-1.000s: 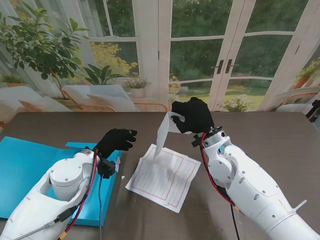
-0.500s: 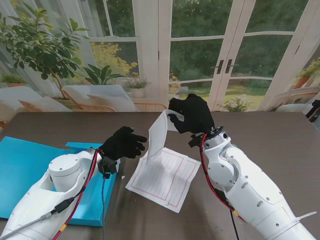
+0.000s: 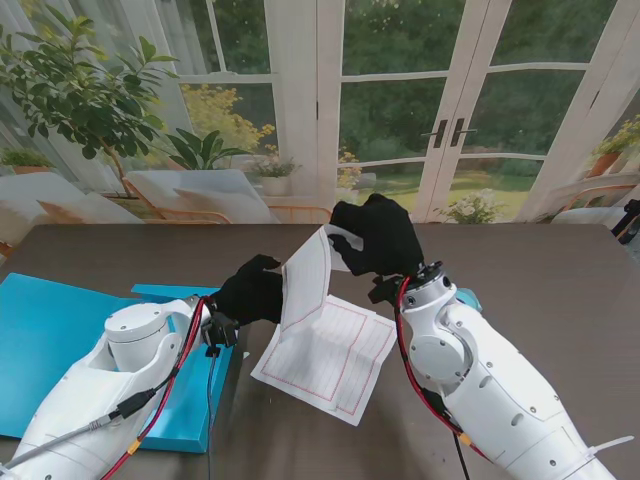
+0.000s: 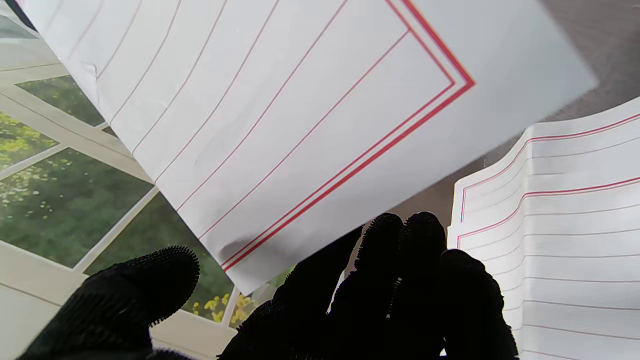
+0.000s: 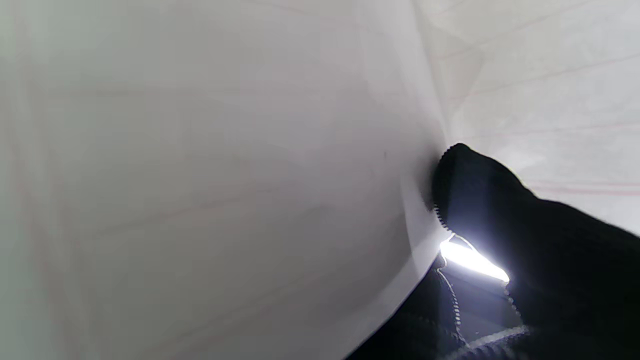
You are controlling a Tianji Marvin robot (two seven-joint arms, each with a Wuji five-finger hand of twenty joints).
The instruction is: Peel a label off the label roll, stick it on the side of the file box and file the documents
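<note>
My right hand (image 3: 377,238) is shut on the top corner of a white, red-lined document sheet (image 3: 308,278) and holds it lifted and hanging above the table; in the right wrist view that sheet (image 5: 210,165) fills nearly the whole picture against a black finger (image 5: 500,200). My left hand (image 3: 251,293) is open just left of the sheet's lower edge, its fingers (image 4: 410,280) spread under the sheet (image 4: 280,110), thumb apart. Further documents (image 3: 330,352) lie flat on the table near me. The blue file box (image 3: 60,330) lies open at the left. The label roll is partly hidden behind my right forearm.
The dark wooden table (image 3: 540,270) stretches to the right. The teal label roll peeks out behind my right forearm. Windows and plants stand beyond the far edge.
My right hand has swung the lifted sheet leftward and turned its face more toward me. My left hand has moved right and forward, reaching the sheet's lower edge.
</note>
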